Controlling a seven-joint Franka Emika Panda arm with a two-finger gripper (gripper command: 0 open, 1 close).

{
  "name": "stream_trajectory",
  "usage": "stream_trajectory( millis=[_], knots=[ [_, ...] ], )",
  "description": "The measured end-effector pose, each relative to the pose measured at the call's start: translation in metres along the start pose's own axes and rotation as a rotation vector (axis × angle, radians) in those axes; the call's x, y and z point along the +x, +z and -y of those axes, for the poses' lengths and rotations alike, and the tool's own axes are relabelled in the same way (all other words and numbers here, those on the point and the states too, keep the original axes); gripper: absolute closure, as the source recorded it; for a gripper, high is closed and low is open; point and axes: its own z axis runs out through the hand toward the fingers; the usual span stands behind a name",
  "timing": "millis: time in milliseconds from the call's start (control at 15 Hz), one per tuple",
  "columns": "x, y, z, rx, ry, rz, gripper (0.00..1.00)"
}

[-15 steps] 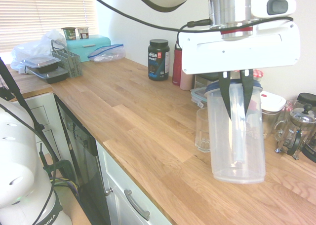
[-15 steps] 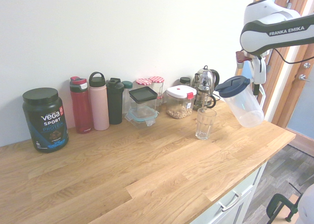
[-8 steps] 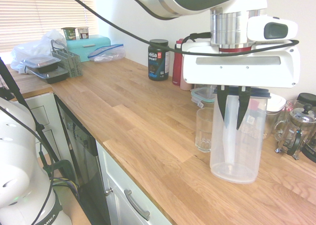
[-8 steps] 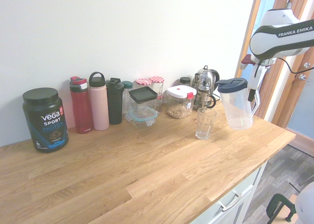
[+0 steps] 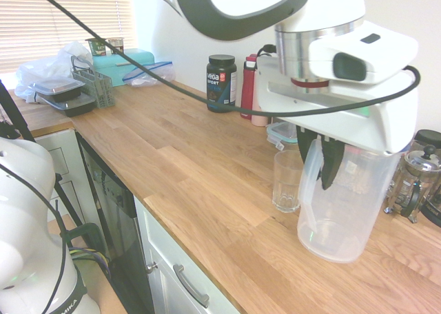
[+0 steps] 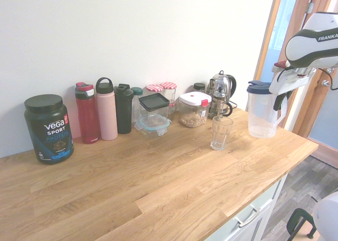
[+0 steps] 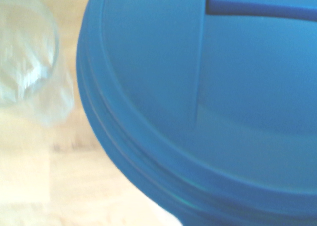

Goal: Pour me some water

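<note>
Tilted before, the jug (image 5: 342, 211) now hangs upright at right, beside the glass (image 5: 286, 182). Gripper (image 5: 329, 164) is closed on its handle.

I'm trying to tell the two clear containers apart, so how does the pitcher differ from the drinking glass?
The pitcher is taller and wider than the drinking glass. The pitcher carries a blue lid and a handle; the drinking glass is open-topped with no handle. The end effector is shut on the pitcher's handle, while the drinking glass stands free on the wooden counter. Both are transparent, upright and look empty.
</note>
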Motion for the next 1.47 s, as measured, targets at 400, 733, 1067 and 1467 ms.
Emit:
stream_trajectory(
  millis=[400, 733, 1067, 1467],
  knots=[
    [-0.085, -0.036, -0.014, 0.033, 0.049, -0.002, 1.0],
    [-0.217, -0.085, 0.06, 0.058, -0.044, -0.005, 1.0],
    [-0.378, -0.105, 0.144, 0.165, -0.118, -0.071, 1.0],
    [-0.412, -0.054, 0.263, 0.197, -0.126, -0.081, 1.0]
  ],
)
